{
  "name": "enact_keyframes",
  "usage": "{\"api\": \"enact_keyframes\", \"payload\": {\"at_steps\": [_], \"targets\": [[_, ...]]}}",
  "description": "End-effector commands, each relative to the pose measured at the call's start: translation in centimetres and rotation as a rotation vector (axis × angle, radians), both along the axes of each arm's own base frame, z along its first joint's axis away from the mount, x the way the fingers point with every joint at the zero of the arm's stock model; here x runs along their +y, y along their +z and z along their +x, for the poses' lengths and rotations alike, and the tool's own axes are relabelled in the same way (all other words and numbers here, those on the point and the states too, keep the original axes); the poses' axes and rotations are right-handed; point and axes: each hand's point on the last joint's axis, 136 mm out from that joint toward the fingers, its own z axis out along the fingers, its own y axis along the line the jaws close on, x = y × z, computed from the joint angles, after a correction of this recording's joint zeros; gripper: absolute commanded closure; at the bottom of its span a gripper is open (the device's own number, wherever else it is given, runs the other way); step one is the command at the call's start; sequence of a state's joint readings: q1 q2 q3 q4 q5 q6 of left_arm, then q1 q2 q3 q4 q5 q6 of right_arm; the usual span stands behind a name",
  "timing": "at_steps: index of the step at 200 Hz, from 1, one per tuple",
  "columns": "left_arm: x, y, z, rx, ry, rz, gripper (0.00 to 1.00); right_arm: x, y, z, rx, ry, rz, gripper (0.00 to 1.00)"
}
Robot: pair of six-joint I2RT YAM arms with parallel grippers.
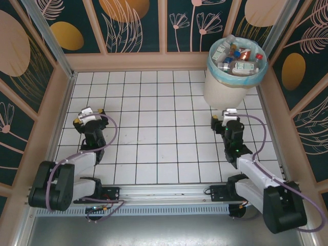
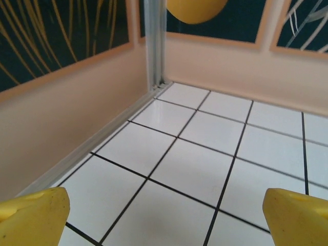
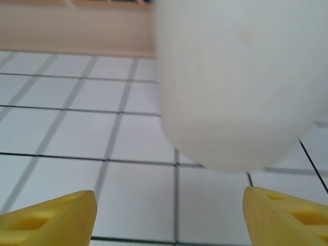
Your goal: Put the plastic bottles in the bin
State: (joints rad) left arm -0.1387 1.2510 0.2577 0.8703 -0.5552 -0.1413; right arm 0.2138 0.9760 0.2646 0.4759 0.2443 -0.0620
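Note:
The round white bin [image 1: 230, 87], lined with a light blue-green bag, stands at the far right of the tiled floor. Several plastic bottles [image 1: 237, 57] with red, blue and brown labels and caps lie piled inside it. My right gripper [image 1: 225, 117] sits low just in front of the bin, open and empty. In the right wrist view the bin's white wall [image 3: 241, 82] looms close beyond its yellow fingertips [image 3: 56, 218]. My left gripper [image 1: 87, 115] rests over the left side of the floor, open with nothing between its yellow fingertips [image 2: 36, 212].
Peach-coloured walls [image 2: 66, 113] with an aluminium corner post [image 2: 154, 41] close in the white tiled floor [image 1: 154, 128] on three sides. The left gripper is near the left wall. Purple cables loop along both arms.

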Motion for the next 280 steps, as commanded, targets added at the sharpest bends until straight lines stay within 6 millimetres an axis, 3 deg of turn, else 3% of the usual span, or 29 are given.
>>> {"api": "enact_keyframes", "payload": {"at_steps": [1,22,47,70,96,106,114,280], "targets": [[-1.5,1.7,1.2,-0.088,-0.119,0.038,0.03,-1.8,2.9,1.6,-0.203,-0.043,0.044,0.23],[-2.4,1.0,1.9,-0.086,-0.226,0.051,0.02,-2.2,1.2,1.9,-0.233,0.001,0.054,0.22],[-2.8,0.7,1.9,-0.126,-0.317,0.001,0.02,-1.2,1.9,1.8,-0.328,0.106,0.081,0.20],[-2.9,-0.2,1.9,-0.151,-0.350,-0.011,0.02,-1.8,0.1,2.2,-0.324,0.121,0.127,0.19],[-2.0,-0.9,2.9,-0.101,-0.292,-0.028,0.01,-5.0,-0.3,2.8,-0.309,-0.073,0.164,0.15],[-2.0,-0.9,3.0,-0.101,-0.291,-0.028,0.01,-6.2,-1.0,3.8,-0.259,-0.154,0.174,0.07],[-2.0,-1.0,3.0,-0.099,-0.292,-0.028,0.02,-6.0,-1.4,4.1,-0.240,-0.160,0.156,0.01],[-2.6,-1.1,3.2,-0.089,-0.328,-0.021,0.01,-6.1,-1.2,4.0,-0.255,-0.166,0.153,0.01]]}}
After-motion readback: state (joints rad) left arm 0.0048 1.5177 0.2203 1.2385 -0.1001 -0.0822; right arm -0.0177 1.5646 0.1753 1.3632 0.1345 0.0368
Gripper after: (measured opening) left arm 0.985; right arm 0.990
